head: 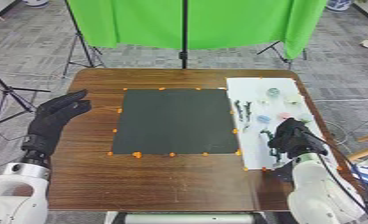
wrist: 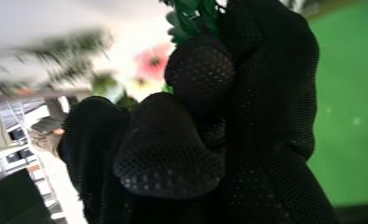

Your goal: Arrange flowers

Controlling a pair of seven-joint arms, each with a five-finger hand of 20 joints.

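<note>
In the head view, your right hand (head: 294,137) is over the white sheet (head: 251,85); the dark mat (head: 176,120) lies to its left, likely your next direction. Two leafy stems (head: 248,111) point away from you, beside one blue flower (head: 264,119) and one pink flower (head: 283,115). Your left hand (head: 52,120) is relaxed, farther off.

In the right wrist view, your right hand pinches one green sprig (wrist: 191,20).

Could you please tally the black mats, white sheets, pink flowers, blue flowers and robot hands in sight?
Black mat: 1
White sheet: 1
Pink flower: 1
Blue flower: 1
Robot hands, the left hand and right hand: 2
Total: 6
</note>
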